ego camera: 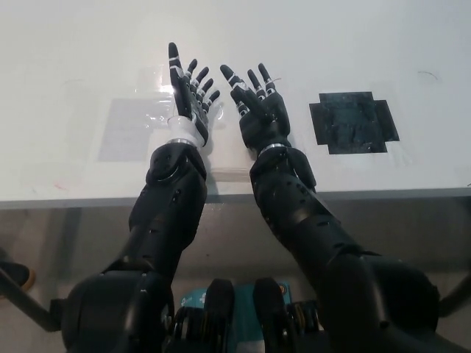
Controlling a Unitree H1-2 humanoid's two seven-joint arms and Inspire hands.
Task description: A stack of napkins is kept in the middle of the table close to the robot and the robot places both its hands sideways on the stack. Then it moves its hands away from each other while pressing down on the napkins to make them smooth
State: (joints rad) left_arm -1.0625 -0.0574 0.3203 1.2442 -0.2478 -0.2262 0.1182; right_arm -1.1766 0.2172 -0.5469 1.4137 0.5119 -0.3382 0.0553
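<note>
The napkin stack [227, 153] is white and hard to tell from the white table [59, 169]; its near edge shows just behind the table's front edge, under and between my wrists. My left hand [190, 95] stands on its side over the stack's left part, open, fingers spread and pointing away from me. Close to its right is my black right hand [256, 103], also open with fingers spread, over the stack's right part. Only a narrow gap separates the two hands. The palms do not press on the napkins.
A black square patch [353, 121] lies on the table to the right of my right hand. A pale grey rectangle [129, 129] marks the table left of my left hand. The table's front edge [412, 193] runs under my forearms.
</note>
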